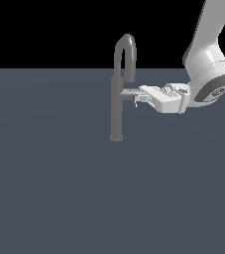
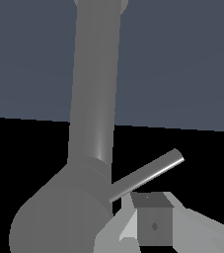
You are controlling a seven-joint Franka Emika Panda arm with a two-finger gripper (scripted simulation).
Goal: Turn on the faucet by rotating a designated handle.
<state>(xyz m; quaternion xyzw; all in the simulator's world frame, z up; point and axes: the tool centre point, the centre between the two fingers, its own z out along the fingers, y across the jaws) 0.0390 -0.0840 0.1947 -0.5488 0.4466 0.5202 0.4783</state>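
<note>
Gripper comes in sideways level with the handle on the faucet, fingertips at its tip to lever it round; can't tell whether jaws are open or closed.

Distant side view; wrist close-up, faucet shared

flat blue-grey floor, black backdrop

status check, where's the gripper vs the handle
Gripper at handle, exterior view's right of faucet. Open or shut: cannot tell. Nothing in the way.
</note>
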